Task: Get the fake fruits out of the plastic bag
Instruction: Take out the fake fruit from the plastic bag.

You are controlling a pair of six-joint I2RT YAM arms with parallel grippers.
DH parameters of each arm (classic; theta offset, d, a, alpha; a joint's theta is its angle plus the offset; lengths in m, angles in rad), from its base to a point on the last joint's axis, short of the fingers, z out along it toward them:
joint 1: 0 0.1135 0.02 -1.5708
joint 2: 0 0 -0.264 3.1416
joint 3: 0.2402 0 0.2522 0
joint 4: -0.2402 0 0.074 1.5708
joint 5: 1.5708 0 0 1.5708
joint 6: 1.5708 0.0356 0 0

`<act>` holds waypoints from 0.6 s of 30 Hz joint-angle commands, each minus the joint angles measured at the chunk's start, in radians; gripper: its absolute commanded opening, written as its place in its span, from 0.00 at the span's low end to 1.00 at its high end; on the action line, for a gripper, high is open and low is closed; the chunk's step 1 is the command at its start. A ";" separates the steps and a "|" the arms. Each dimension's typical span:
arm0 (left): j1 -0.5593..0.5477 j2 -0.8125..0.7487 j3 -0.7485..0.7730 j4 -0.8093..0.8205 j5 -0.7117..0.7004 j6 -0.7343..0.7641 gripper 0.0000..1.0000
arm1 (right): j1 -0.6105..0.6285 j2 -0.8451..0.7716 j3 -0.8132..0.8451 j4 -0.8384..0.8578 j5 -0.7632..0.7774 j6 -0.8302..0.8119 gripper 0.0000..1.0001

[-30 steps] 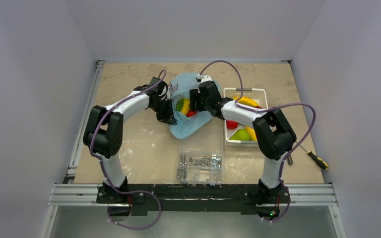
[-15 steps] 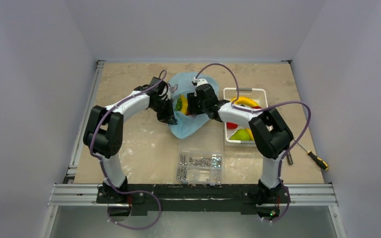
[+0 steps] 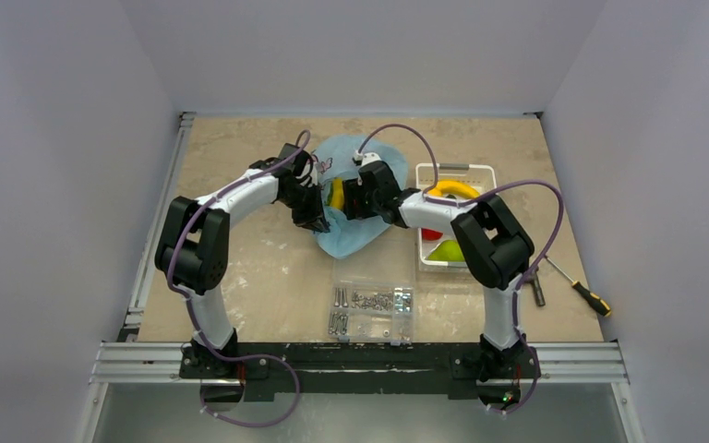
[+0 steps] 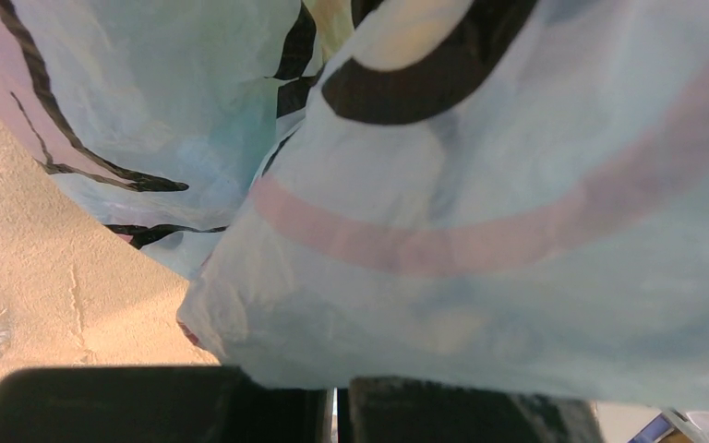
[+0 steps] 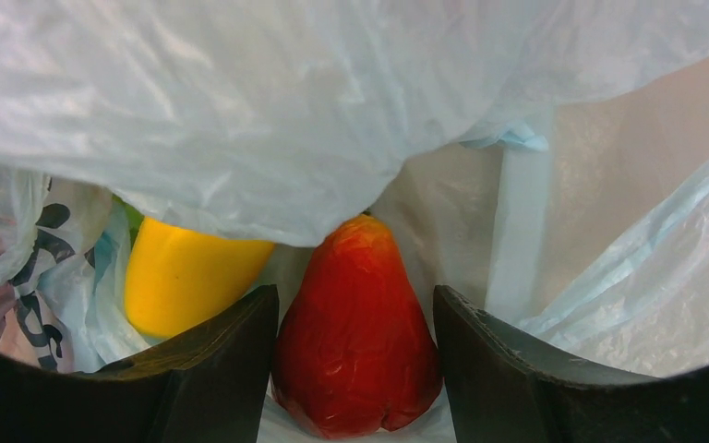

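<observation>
The light-blue plastic bag [image 3: 351, 238] lies at the table's middle back. My left gripper [image 3: 312, 201] is shut on the bag's left edge and holds the mouth up; in the left wrist view the film [image 4: 480, 231] fills the frame above the closed fingers [image 4: 240, 406]. My right gripper [image 3: 351, 198] is inside the bag mouth, open. In the right wrist view a red pear-shaped fruit [image 5: 355, 341] sits between its fingers [image 5: 212, 369], with a small gap on the right side. A yellow fruit [image 5: 180, 281] lies just left of it and also shows in the top view [image 3: 337, 194].
A white slotted basket [image 3: 491, 172] right of the bag holds yellow, red and green fruits. A clear compartment box [image 3: 369, 309] with silver screws sits near the front. A screwdriver [image 3: 583, 291] lies at the right edge.
My right gripper has moved down, deeper into the bag mouth, and now covers the red fruit in the top view. The left arm has not moved.
</observation>
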 commanded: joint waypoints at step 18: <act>-0.006 -0.005 0.036 0.008 0.019 -0.013 0.00 | 0.002 -0.160 0.128 -0.038 0.054 0.028 0.16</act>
